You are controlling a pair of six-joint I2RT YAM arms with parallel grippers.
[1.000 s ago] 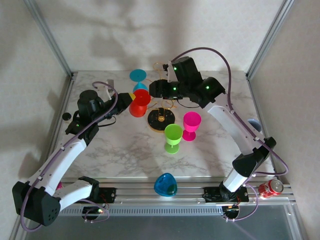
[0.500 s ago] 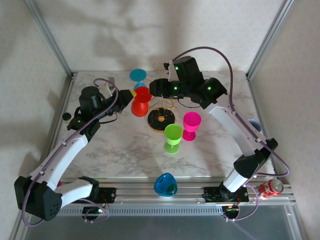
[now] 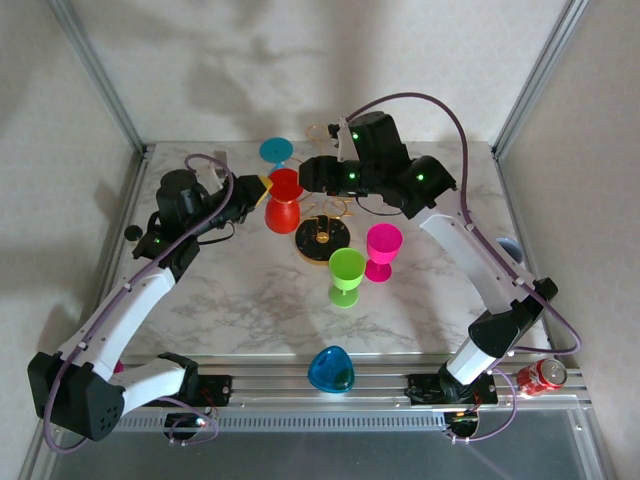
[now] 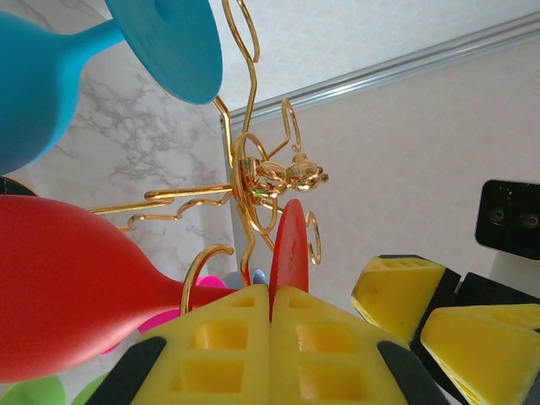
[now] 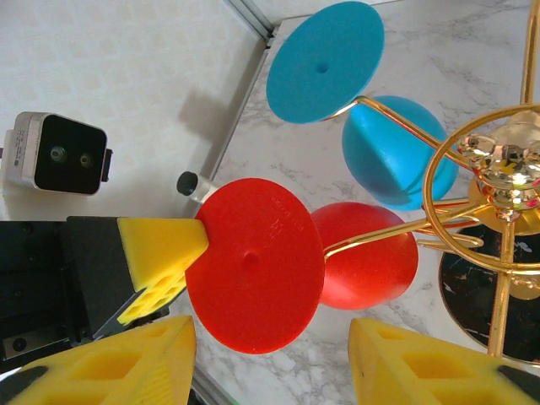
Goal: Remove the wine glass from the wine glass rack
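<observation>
Left gripper (image 4: 270,297) pinches the foot rim of the red wine glass (image 4: 72,287): looks light, stiff, slick plastic, so the stem's probably the surer hold.

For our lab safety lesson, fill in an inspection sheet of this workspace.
Surface: white marble-pattern tabletop.
Job's things: gold wire rack, black base; red plastic wine glass and blue plastic wine glass hang inverted.
Clutter: green plastic goblet, pink plastic goblet standing; blue plastic cup on near rail; red drink can.
Grippers: left gripper shut on red glass's foot rim; right gripper open.
Cables: purple cables loop along both arms.
Surroundings: aluminium frame posts, pale walls.
</observation>
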